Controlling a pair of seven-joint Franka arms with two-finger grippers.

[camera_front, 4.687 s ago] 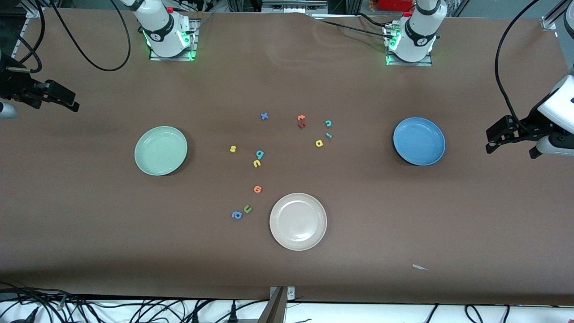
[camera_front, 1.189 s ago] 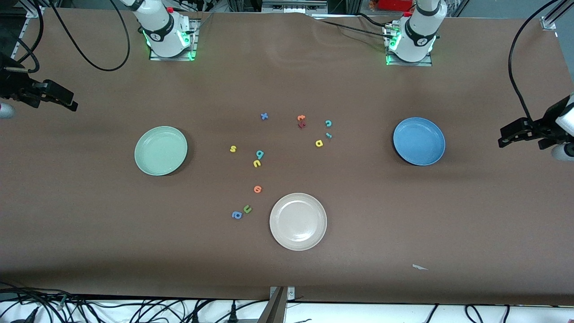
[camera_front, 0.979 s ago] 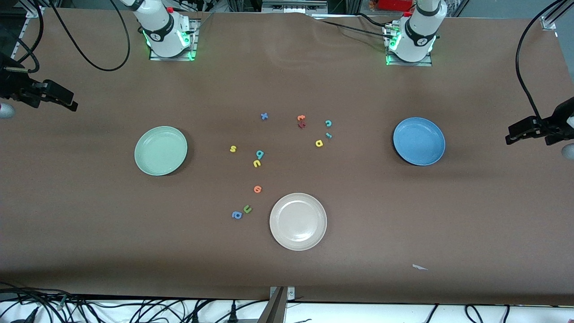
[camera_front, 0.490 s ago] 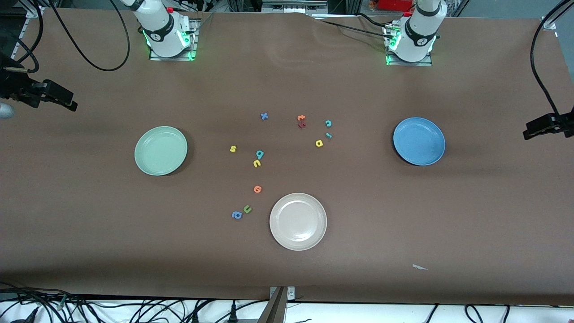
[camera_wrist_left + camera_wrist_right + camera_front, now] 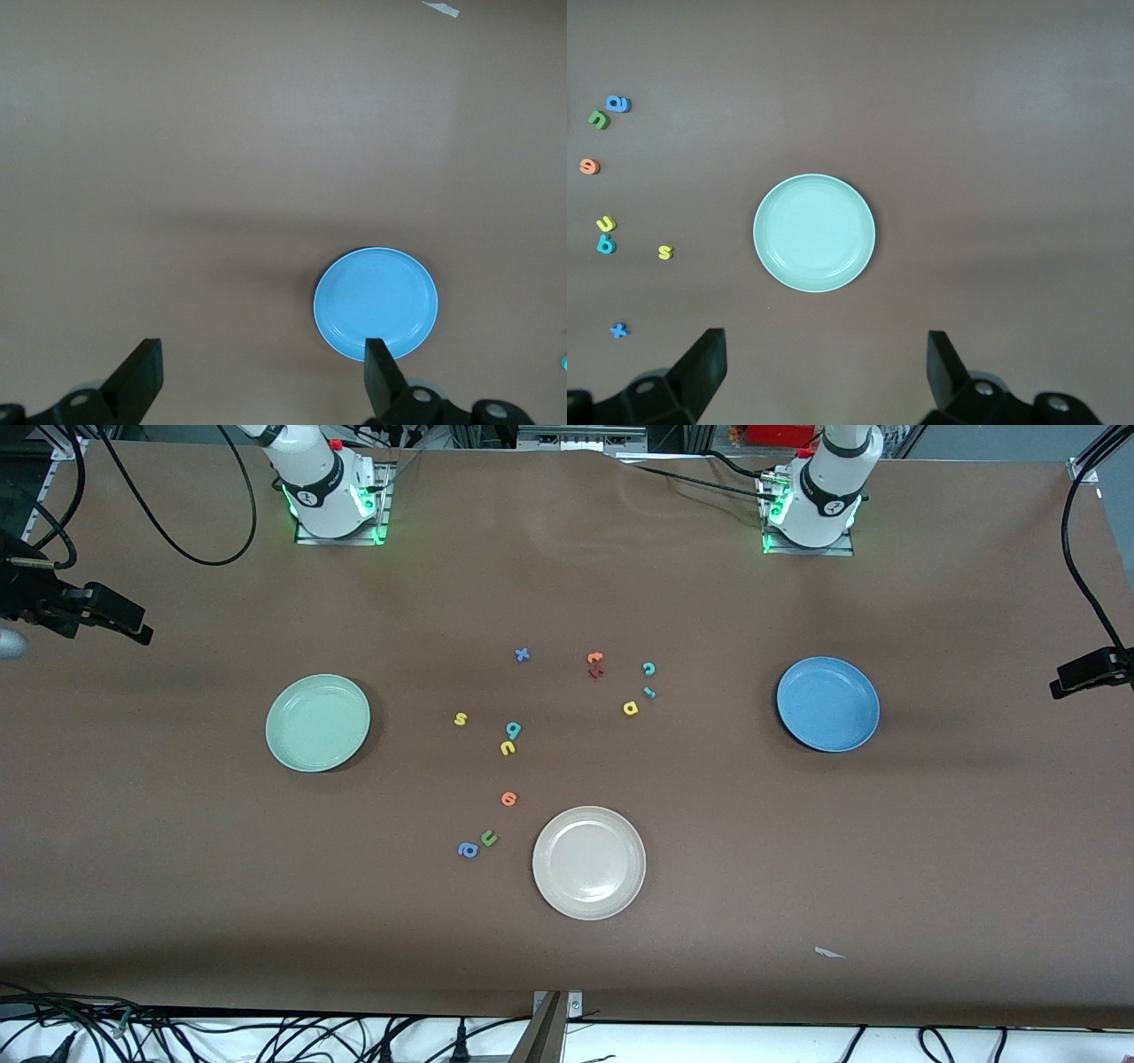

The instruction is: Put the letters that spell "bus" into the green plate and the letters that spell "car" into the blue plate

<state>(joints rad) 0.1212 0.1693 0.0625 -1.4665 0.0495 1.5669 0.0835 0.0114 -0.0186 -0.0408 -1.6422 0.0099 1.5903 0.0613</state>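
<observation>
Right claw point(image 5: 824, 372): open, empty, high over surface beside green plate point(image 5: 814, 232); descend squarely over yellow s point(image 5: 665, 252). Left claw point(image 5: 261, 381): open, waiting by blue plate point(image 5: 376, 303).

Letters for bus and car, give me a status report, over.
Left gripper open, right gripper open, both empty at the table ends. All six letters on the table; green plate and blue plate empty. Nothing in the way.

Green plate point(image 5: 318, 723) & blue plate point(image 5: 828, 704) sit apart w/ bare table point(image 5: 797, 850) around; letters point(image 5: 567, 726) clustered between, tight gaps.
</observation>
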